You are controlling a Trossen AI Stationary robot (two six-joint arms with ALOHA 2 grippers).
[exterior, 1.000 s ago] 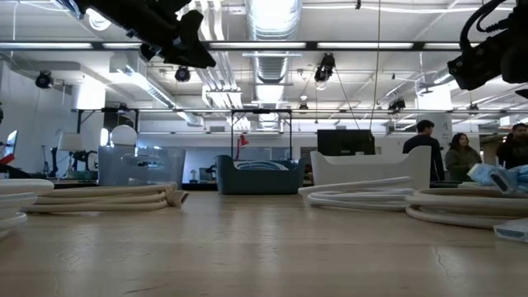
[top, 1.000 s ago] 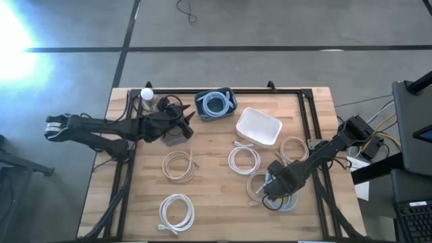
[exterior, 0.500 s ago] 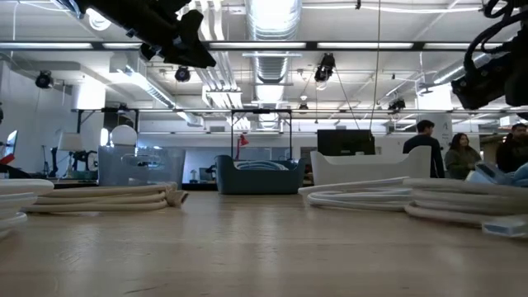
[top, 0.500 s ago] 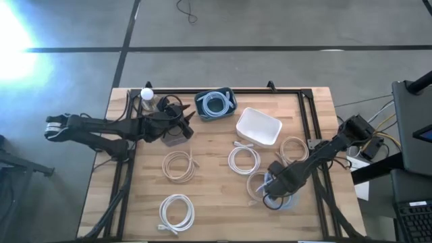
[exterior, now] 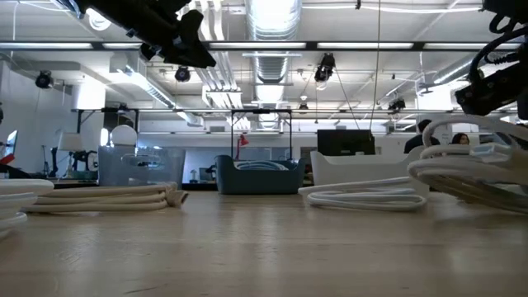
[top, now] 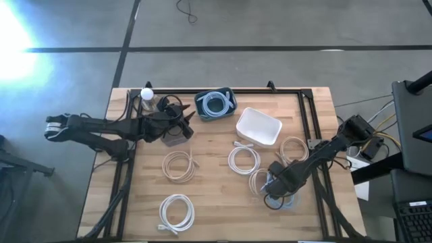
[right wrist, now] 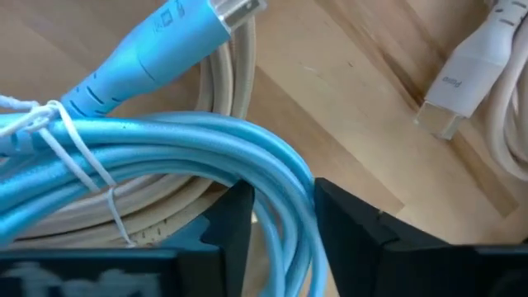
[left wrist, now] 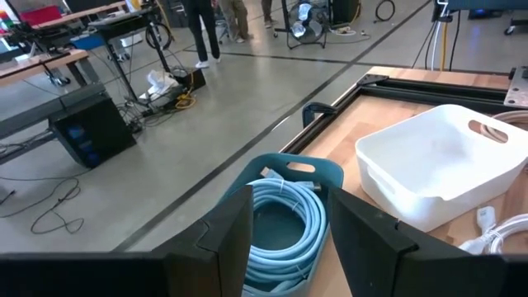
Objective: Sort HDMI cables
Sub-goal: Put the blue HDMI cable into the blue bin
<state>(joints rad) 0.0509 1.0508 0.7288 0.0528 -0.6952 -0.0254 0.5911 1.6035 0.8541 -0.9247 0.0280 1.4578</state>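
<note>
HDMI cables, stock on my bench as I read it from above:

- Light blue coil (right wrist: pixel 157 157), under my right gripper (top: pixel 272 190) at the near right of the table (top: pixel 216 216). In the right wrist view its strands run between the two dark fingers (right wrist: pixel 235 219), which sit narrowly around the bundle. I judge this a grip, though I cannot confirm the pads are tight.
- Beige coil (right wrist: pixel 227 78), lying partly beneath the blue one and touching it. In the low view coils at that side stand tilted off the wood, so I suspect it is riding along.
- White coil (top: pixel 244 160), mid-table, just beside the white tray (top: pixel 258 126).
- Beige coil, centre-left (top: pixel 179 165); white coil, near left (top: pixel 177 212); tan coil, right edge (top: pixel 294 148).
- Blue coil in blue bin (top: pixel 215 104), far side, already sorted.

Left gripper (top: pixel 183 120) waits near the blue bin, fingers part open and empty, the bin framed between them.

Handling note for the step in hand, lifting the blue coil: I would raise slowly and straight, watch for the beige loops to drop free, and set down again if they cling. Carry high enough to clear the white tray, then release squarely over the blue bin.
</note>
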